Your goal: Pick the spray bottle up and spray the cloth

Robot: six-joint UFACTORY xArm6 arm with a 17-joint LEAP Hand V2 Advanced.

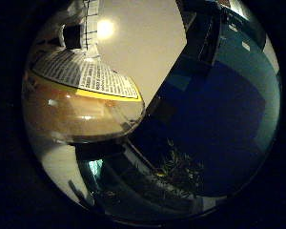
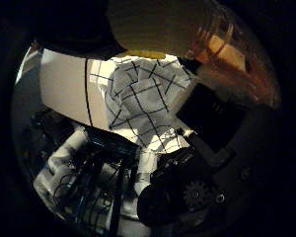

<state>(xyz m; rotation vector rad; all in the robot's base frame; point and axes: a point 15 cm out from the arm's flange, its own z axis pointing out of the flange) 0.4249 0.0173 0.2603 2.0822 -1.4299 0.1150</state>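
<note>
The spray bottle (image 1: 81,95) has an amber see-through body and a white and yellow printed label. It fills much of the right little finger side palm view, close against the palm. Its amber body and pale label also show in the right thumb side palm view (image 2: 222,44). A white cloth (image 2: 143,99) with a black grid pattern lies crumpled on the pale table (image 2: 64,84) beyond the bottle. My right hand (image 2: 173,188) shows as black and white geared fingers curled in by the bottle.
A large blue object (image 1: 224,105) stands beside the bottle in the right little finger side palm view. A bright spot of light shines on the pale table top. Dark equipment (image 2: 59,143) lies past the table edge.
</note>
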